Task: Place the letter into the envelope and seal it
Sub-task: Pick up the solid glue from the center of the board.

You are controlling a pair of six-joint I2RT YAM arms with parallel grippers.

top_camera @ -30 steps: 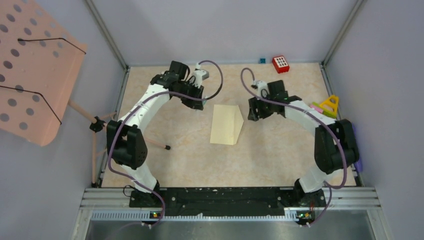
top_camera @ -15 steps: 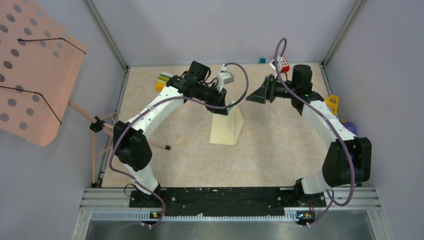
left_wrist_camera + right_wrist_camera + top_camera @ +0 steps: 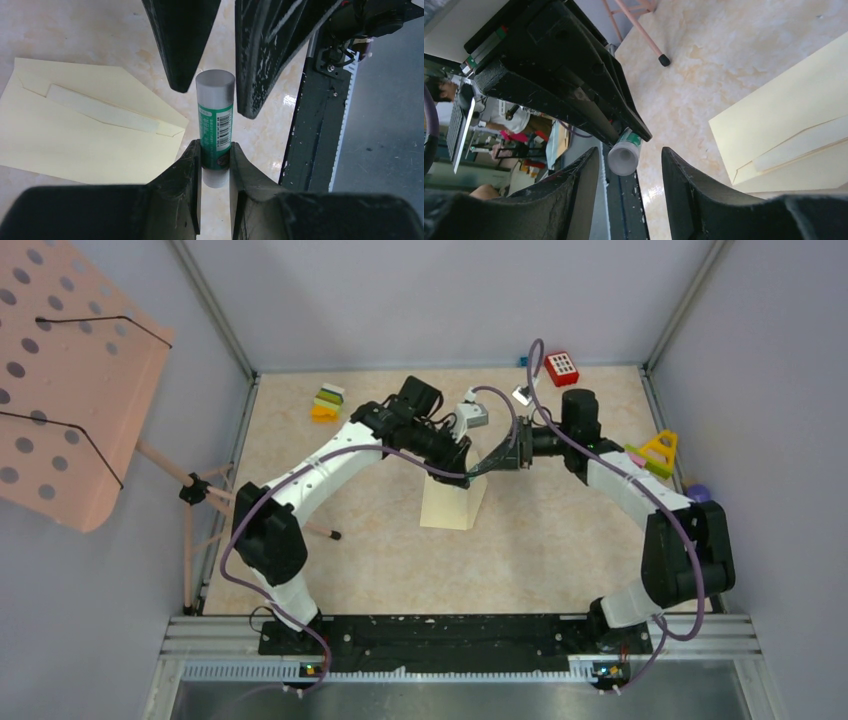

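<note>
Both arms have swung inward over the last second: they stood apart on either side of the envelope, and their tips now meet above the middle of the beige marbled worktop (image 3: 560, 550). At the far left a pink perforated board (image 3: 70, 380) stands on a thin-legged stand outside the work area. A small stack of yellow and green blocks (image 3: 327, 403) lies near the back left corner. The left arm (image 3: 320, 455) reaches toward the centre, its jaws closed on the lower end of a green-labelled glue stick with a grey-white cap (image 3: 216, 130), one finger pressed on each side. Below that meeting point the pale yellow paper envelope (image 3: 90, 135) lies flat on the worktop, touched by neither arm, a paler strip showing along its triangular flap. The right arm (image 3: 630, 480) faces the left one; its jaws are open and straddle the capped end of the glue stick, with a gap on each side in the right wrist view. Further right are a red block with white dots (image 3: 561, 367) at the back wall and a yellow triangular piece (image 3: 660, 448) by the right edge.
</note>
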